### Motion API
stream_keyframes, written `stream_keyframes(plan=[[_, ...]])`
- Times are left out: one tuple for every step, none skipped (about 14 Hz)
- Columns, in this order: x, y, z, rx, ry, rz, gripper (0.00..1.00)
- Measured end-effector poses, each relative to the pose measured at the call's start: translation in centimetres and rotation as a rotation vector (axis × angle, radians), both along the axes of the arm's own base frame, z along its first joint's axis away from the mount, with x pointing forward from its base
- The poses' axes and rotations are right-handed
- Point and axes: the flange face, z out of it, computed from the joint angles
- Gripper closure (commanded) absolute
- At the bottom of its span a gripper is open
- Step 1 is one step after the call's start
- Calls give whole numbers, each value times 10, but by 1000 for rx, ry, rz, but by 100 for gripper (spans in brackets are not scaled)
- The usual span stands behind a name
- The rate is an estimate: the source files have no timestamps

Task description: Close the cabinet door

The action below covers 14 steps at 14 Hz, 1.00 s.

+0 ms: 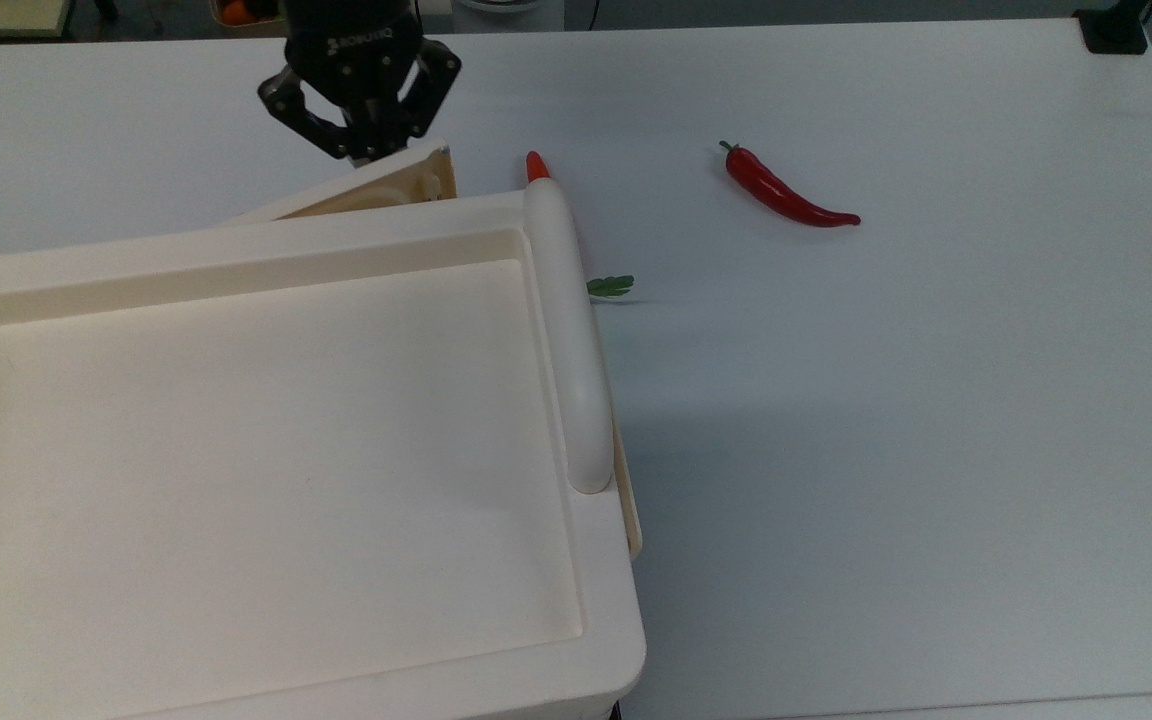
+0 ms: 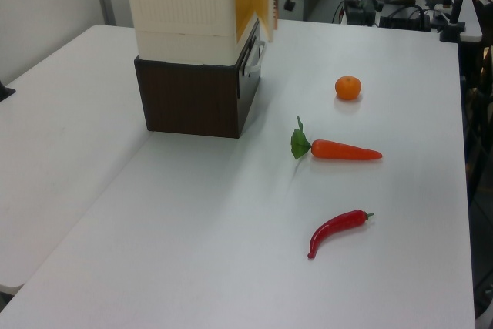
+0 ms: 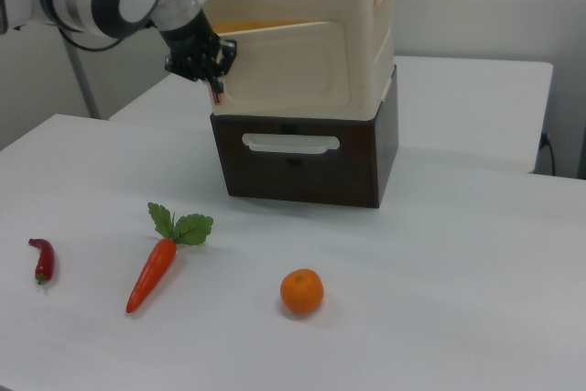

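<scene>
Cream plastic, the cabinet door (image 3: 284, 66) stands only slightly ajar from the front of the cabinet (image 1: 256, 440), hinged on the right view's right and with its free edge on the right view's left, a thin orange-lit gap showing above it. The cabinet sits on a dark brown base (image 3: 307, 157) with a pale drawer handle. The gripper (image 3: 215, 84) is at that free edge, seemingly pressing on the door's outer face; the jaws are together.

To finish well, I would judge the push should follow the door's arc toward the cabinet front, staying near the free edge where leverage is best, and ease off as the panel seats so the light unit does not slide on its base.

From the top view, the cabinet's recessed top and long handle bar (image 1: 568, 330) hide most of the door and the carrot (image 3: 157, 267) except its tip and leaves. The latch, if any, cannot be made out. An orange (image 3: 302, 291) and a red chilli (image 1: 786, 195) lie well apart on the white counter (image 1: 886, 450).
</scene>
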Motion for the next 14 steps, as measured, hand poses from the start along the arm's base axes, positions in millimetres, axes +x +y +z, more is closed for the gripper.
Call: stream_keyframes(plan=[[3,11,1,22,-24,-35,100],[6,19,-1,41,-40,-67,100],[10,25,-3,61,-58,-101,100],[14,29,-5,82,-83,-138,100],[19,31,-8,102,-110,-174,100],[27,33,-12,129,-149,-220,100],[32,34,-16,143,-176,-242,100],[38,35,-20,155,-208,-258,100],[43,37,-25,164,-236,-267,100],[46,37,-28,169,-253,-273,100],[49,38,-30,175,-262,-283,100],[49,37,-30,182,-262,-294,100],[49,37,-29,186,-263,-301,100],[49,37,-28,189,-264,-304,100]])
